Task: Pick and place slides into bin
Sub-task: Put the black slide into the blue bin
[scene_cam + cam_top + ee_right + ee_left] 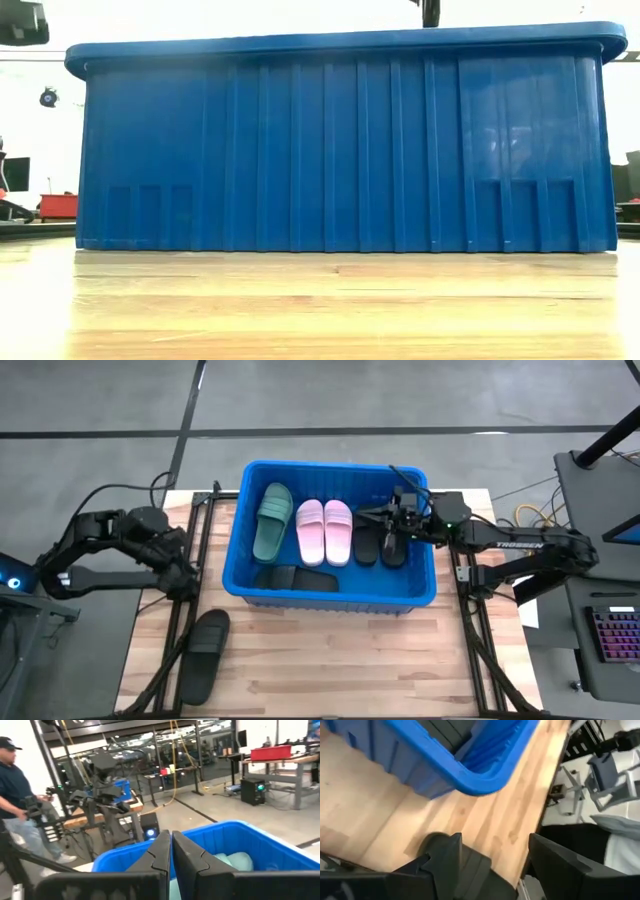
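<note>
**Blue bin mid-table, one black slide left outside**

Blue bin (243,540) at the table's far middle, rolled rim close to the rails on both sides. Bare wood (340,665) across most of the near half, wide open for moving. From the low view, ribbed front wall (340,150) filling nearly the full width, with only a strip of bare wood before it.

Inside the bin: green slide (272,520) toward the left wall, pink pair (324,531) side by side at centre, two black slides (379,542) to the right of them, another black slide (296,578) lying crosswise along the near wall. Other slides not made out.

Outside the bin: lone black slide (204,655) on the wood near the left front corner, just beside the left rail, apart from the bin.

Right gripper (392,525) above the bin's right half, over the two black slides, fingers (159,852) pressed together on nothing. Arm reaching in across the right rim.

Left gripper (188,575) at the table's left edge, just beside the bin's left wall, fingers (451,855) spread, holding nothing. Bin corner (480,782) close ahead of it, bare wood between.

Beyond the table, a person (20,815) in dark top and cap at another rig, with benches and cables in the room behind.
</note>
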You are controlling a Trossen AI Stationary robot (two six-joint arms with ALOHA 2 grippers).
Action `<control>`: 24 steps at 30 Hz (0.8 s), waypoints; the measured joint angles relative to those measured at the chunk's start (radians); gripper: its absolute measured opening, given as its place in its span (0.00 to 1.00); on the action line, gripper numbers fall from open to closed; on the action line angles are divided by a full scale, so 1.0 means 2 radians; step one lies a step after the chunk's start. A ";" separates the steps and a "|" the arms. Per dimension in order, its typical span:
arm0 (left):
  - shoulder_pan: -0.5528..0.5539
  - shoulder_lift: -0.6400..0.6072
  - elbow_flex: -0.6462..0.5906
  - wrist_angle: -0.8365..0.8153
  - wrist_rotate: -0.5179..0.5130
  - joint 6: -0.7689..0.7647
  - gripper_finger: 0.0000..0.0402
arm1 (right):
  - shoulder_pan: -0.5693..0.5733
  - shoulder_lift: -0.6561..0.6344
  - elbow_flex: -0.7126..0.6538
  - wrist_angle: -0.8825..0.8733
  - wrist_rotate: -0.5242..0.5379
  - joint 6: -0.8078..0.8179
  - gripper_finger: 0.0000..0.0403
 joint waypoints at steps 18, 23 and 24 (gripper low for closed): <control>-0.006 0.062 0.046 0.236 -0.002 0.041 0.53 | 0.000 0.026 0.002 0.001 0.058 -0.031 0.02; -0.045 0.132 0.088 0.227 -0.027 0.121 0.53 | 0.000 0.026 0.002 0.001 0.068 -0.031 0.02; -0.056 0.142 0.095 0.218 -0.034 0.137 0.53 | 0.000 0.026 0.002 0.001 0.069 -0.031 0.02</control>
